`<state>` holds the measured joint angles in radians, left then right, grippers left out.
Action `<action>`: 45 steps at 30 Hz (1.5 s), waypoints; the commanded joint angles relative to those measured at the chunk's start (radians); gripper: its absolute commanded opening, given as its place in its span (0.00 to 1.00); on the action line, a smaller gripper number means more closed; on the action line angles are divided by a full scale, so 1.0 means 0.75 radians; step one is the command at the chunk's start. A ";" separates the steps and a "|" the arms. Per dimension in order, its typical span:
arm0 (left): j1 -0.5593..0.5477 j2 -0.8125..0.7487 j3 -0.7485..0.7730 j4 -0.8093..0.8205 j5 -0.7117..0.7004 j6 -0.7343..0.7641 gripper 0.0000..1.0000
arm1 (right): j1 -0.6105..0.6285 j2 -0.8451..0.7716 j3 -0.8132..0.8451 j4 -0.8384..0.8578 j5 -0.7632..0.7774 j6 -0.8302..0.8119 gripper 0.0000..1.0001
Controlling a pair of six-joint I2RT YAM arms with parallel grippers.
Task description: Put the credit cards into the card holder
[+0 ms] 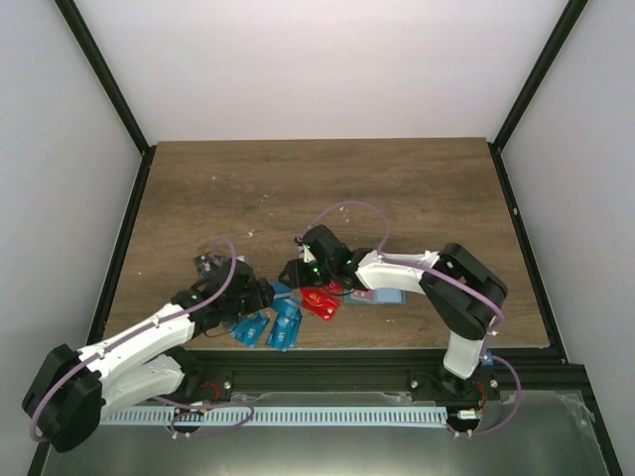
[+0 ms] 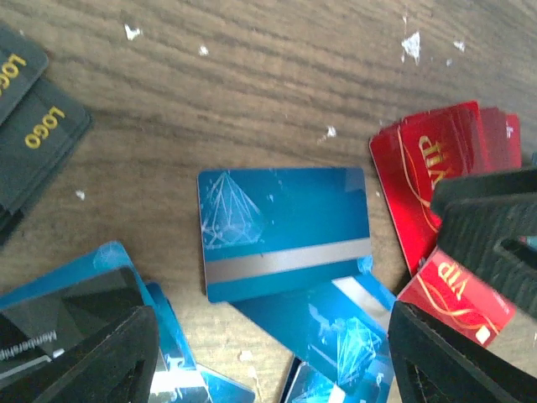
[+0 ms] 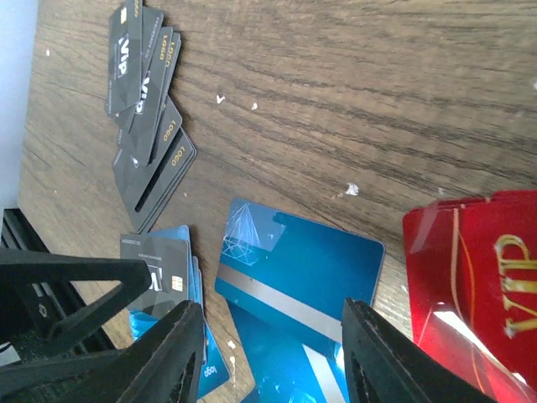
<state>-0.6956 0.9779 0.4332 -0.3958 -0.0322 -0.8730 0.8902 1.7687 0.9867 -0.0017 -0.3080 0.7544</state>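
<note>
Brown wood-grain surface [image 1: 327,188], matte and flecked with small pale specks. Scattered near its front edge, credit cards [image 1: 283,322]: thin, flat rectangles with rounded corners. Glossy bright blue card [image 2: 285,231] at the centre of both wrist views, lying flat, printed with a white line-drawn gem and crossed by a silver-grey stripe, overlapping more blue ones beneath. Shiny red cards [image 2: 445,159] fanned in a stack just beside it, lettered VIP in gold script. Matte dark cards [image 3: 147,92] fanned farther off, with gold LOGO and VIP lettering; another dark one with a chip on top of a blue pile. Dull teal card holder [image 1: 389,296] flat on the surface to the right of the red cards in the top view, partly hidden under the right arm. Left claw [image 2: 273,336] spread wide over the blue pile, black blocky fingers well apart, gripping nothing. Right claw [image 3: 273,336] parted, one finger on either side of the striped blue card, nothing pinched between them; cannot tell whether the tips touch it. Both claws close together above the cards.
</note>
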 commanded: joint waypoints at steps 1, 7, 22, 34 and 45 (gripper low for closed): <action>0.072 0.049 0.005 0.124 0.085 0.110 0.77 | -0.005 0.078 0.092 -0.033 -0.057 -0.033 0.47; 0.116 0.168 0.026 0.167 0.159 0.206 0.77 | -0.004 0.162 0.118 -0.069 -0.053 -0.018 0.47; 0.160 0.257 0.027 0.207 0.181 0.285 0.76 | -0.004 0.199 0.124 -0.125 -0.006 -0.039 0.38; 0.170 0.263 0.011 0.229 0.186 0.287 0.76 | -0.005 0.115 0.162 -0.155 0.010 -0.079 0.37; 0.174 0.279 0.002 0.244 0.205 0.289 0.75 | -0.005 0.128 0.112 -0.019 -0.110 -0.070 0.34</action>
<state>-0.5709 1.1782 0.4355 -0.2317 0.1085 -0.6716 0.8902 1.8725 1.0725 -0.0547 -0.3569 0.7113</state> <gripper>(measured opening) 0.754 0.340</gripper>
